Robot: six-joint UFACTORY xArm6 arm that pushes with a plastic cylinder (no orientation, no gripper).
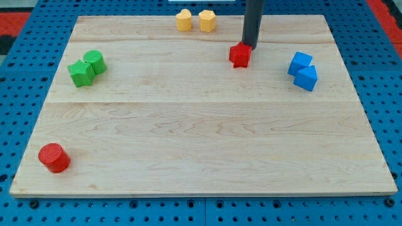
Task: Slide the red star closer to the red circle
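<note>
The red star (239, 55) lies on the wooden board near the view's top, right of centre. The red circle (54, 157) sits far off at the view's bottom left corner of the board. My tip (249, 46) comes down from the view's top and rests right at the star's upper right edge, touching or nearly touching it.
Two yellow blocks (195, 20) sit side by side at the board's top edge, left of the rod. A green star (80, 73) and a green round block (95, 61) touch at the left. Two blue blocks (303, 71) sit at the right. The wooden board (201, 138) lies on a blue pegboard.
</note>
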